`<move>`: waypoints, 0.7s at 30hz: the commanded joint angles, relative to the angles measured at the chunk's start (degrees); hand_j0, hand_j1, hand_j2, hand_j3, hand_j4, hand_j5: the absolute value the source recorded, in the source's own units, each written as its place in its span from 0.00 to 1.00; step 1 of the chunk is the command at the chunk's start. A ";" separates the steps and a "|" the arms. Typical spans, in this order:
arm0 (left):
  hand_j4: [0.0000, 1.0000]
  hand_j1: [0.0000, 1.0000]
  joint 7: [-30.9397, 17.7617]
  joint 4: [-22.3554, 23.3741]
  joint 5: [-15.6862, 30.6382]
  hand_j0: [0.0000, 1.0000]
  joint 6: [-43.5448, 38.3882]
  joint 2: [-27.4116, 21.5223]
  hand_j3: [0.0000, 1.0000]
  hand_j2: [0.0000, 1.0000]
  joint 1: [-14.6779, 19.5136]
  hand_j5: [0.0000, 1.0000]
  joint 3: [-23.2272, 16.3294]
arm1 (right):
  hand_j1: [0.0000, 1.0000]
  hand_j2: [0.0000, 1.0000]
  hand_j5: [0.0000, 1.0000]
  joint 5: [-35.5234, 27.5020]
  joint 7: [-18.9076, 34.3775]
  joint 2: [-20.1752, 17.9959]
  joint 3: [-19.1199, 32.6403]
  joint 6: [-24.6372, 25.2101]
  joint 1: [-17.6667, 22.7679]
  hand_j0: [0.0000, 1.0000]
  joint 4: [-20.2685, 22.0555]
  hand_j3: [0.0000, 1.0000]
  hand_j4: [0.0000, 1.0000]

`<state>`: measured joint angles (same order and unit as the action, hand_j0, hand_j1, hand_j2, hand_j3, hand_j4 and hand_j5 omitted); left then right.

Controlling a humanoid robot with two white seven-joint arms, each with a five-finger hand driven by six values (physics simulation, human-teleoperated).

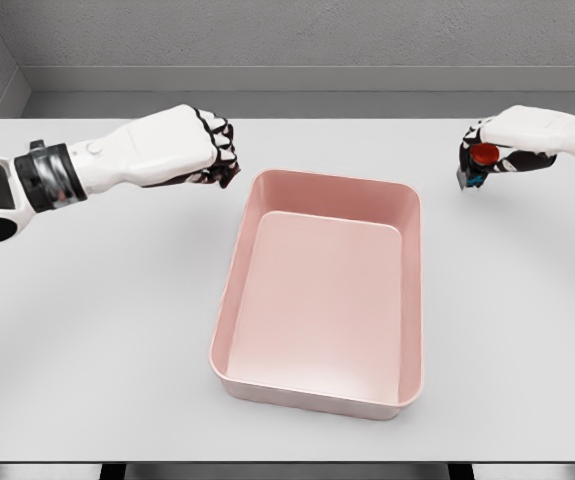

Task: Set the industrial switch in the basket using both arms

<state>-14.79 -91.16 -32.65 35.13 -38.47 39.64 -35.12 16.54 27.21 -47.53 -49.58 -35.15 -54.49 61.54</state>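
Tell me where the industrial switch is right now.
In the head view, the industrial switch is at the upper right, held in the right hand above the table, right of the pink basket.

The switch (480, 160) is a small dark block with a red round button and a blue part, gripped in my right hand (487, 152) above the table. The basket (319, 292), a pink rectangular tub with rounded corners, sits upright and empty between my hands, lower left of my right hand.

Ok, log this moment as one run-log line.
right hand: shut on industrial switch, right of basket | left hand: curled, holds nothing, left of basket | basket: holds nothing | switch not yet in basket
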 commanded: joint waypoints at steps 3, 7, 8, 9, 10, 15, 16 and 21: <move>0.25 0.25 -0.94 -5.43 0.66 0.25 -0.13 1.02 0.25 0.25 0.00 0.25 0.05 | 0.43 0.43 0.43 -0.46 -0.06 -1.68 0.63 0.15 0.00 0.43 3.94 0.43 0.43; 0.24 0.24 -1.11 -7.90 0.83 0.24 -0.13 3.93 0.24 0.24 -0.44 0.24 -0.57 | 0.42 0.42 0.42 -0.63 -0.06 -4.06 1.77 0.15 0.09 0.42 8.68 0.42 0.42; 0.24 0.24 -1.11 -8.34 0.83 0.24 -0.13 4.10 0.24 0.24 -0.35 0.24 -1.27 | 0.42 0.42 0.42 -0.63 -0.06 -4.15 1.86 0.15 0.09 0.42 9.39 0.42 0.42; 0.24 0.24 -1.11 -8.34 0.74 0.24 -0.13 5.59 0.24 0.24 -0.44 0.24 -1.97 | 0.42 0.42 0.42 -0.63 -0.06 -4.23 1.86 0.15 0.09 0.42 10.00 0.42 0.42; 0.24 0.24 -1.20 -8.34 0.74 0.24 -0.13 6.56 0.24 0.24 -0.44 0.24 -2.06 | 0.42 0.42 0.42 -0.63 -0.06 -5.20 1.86 0.15 0.09 0.42 11.76 0.42 0.42; 0.24 0.24 -1.03 -8.34 0.66 0.24 -0.13 8.85 0.24 0.24 -3.87 0.24 -3.82 | 0.42 0.42 0.42 -0.63 -0.06 -6.70 2.73 0.15 0.44 0.42 17.65 0.42 0.42; 0.24 0.24 -1.03 -8.34 0.66 0.24 -0.13 9.11 0.24 0.24 -4.74 0.24 -3.82 | 0.42 0.42 0.42 -0.63 -0.06 -6.87 2.73 0.15 0.53 0.42 18.44 0.42 0.42; 0.41 0.41 -1.03 -8.34 1.53 0.41 -0.13 10.43 0.41 0.41 -5.54 0.41 -3.82 | 0.42 0.42 0.42 -0.72 -0.06 -7.84 2.73 0.15 0.62 0.42 23.01 0.42 0.42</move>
<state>-15.89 -99.46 -32.04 35.13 -28.48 34.28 -38.93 16.17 27.20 -54.84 -46.97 -35.15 -53.88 82.65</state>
